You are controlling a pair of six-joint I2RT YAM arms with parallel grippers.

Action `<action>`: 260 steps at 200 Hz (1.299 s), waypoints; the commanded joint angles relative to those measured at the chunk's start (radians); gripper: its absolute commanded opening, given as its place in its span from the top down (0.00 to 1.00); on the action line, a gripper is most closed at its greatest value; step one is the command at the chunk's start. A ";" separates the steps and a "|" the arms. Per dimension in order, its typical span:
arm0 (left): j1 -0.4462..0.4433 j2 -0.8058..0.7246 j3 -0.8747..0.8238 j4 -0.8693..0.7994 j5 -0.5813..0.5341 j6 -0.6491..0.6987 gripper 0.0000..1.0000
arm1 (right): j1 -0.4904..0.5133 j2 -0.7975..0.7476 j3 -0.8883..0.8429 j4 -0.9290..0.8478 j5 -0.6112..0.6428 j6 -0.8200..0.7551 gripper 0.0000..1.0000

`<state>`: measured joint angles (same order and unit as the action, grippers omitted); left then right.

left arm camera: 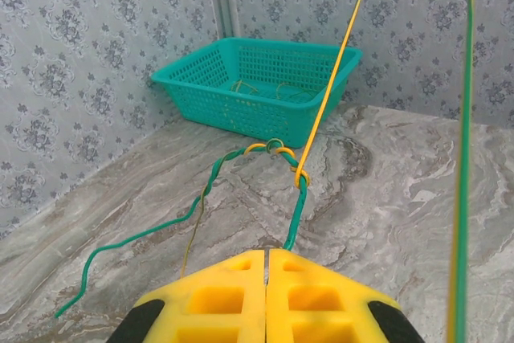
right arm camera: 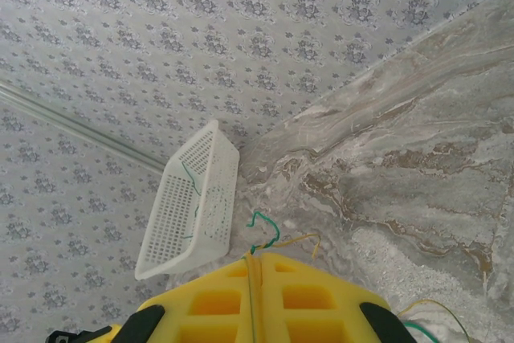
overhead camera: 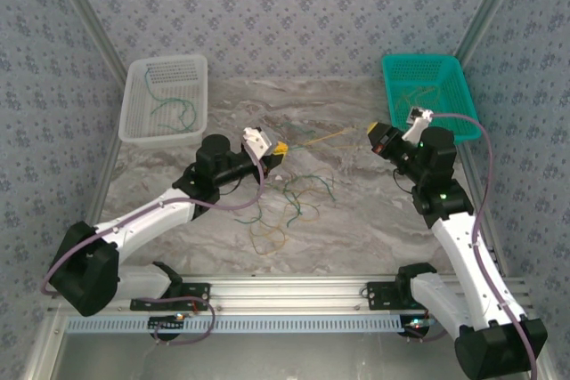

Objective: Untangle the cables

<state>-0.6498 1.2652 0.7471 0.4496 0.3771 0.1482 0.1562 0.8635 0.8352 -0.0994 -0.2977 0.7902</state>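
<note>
- Step in hand: a twisted pair is being pulled apart. The left gripper (left arm camera: 266,261) is clamped shut on a green cable (left arm camera: 294,214). The right gripper (right arm camera: 257,263) is clamped shut on a yellow cable (left arm camera: 333,78).
- The twist (left arm camera: 279,152) sits at centre frame in the left wrist view, between both grippers, before the teal basket (left arm camera: 241,102).
- Next move, as judged: the left gripper is to be opened.
- The loose cables (overhead camera: 285,206) lie lower centre in the top view, on the table (overhead camera: 374,220), just below the left gripper.

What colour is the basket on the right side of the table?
The basket is teal, clearest in the left wrist view.
</note>
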 commanded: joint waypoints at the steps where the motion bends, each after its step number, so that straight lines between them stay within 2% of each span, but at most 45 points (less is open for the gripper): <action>1: 0.089 -0.027 -0.044 -0.099 -0.113 -0.019 1.00 | -0.094 -0.023 0.027 0.075 0.208 -0.009 1.00; 35: 0.086 -0.029 -0.010 -0.128 -0.037 -0.051 1.00 | 0.020 0.062 0.060 0.120 0.164 -0.053 1.00; 63: 0.056 -0.035 0.005 -0.128 0.003 -0.057 0.88 | 0.119 0.134 0.104 0.163 0.144 -0.105 1.00; 74: 0.036 -0.037 0.007 -0.130 0.004 -0.052 0.79 | 0.143 0.165 0.124 0.182 0.126 -0.112 1.00; 82: 0.023 -0.039 0.007 -0.131 0.005 -0.049 0.78 | 0.152 0.183 0.134 0.190 0.116 -0.112 1.00; 94: 0.011 -0.048 0.006 -0.130 0.007 -0.054 0.73 | 0.159 0.206 0.149 0.198 0.111 -0.116 1.00; 108: 0.009 -0.071 -0.008 -0.111 0.010 -0.078 0.61 | 0.160 0.225 0.164 0.206 0.099 -0.132 1.00; 135: 0.010 -0.144 -0.053 -0.075 0.010 -0.109 0.58 | 0.149 0.257 0.213 0.194 0.034 -0.169 1.00; 199: 0.023 -0.335 -0.152 -0.052 -0.037 -0.136 0.44 | 0.137 0.295 0.302 0.141 -0.055 -0.302 1.00; 217: 0.030 -0.372 -0.165 -0.048 -0.026 -0.148 0.29 | 0.137 0.314 0.323 0.135 -0.084 -0.326 1.00; 234: 0.031 -0.401 -0.165 -0.064 -0.011 -0.152 0.23 | 0.138 0.330 0.341 0.128 -0.097 -0.339 1.00; 260: 0.030 -0.458 -0.179 -0.044 0.051 -0.163 0.09 | 0.150 0.351 0.348 0.109 -0.111 -0.401 1.00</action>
<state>-0.6220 0.8627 0.5797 0.3630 0.3626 0.0036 0.2989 1.1999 1.1481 0.0334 -0.3729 0.4740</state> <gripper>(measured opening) 0.865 0.074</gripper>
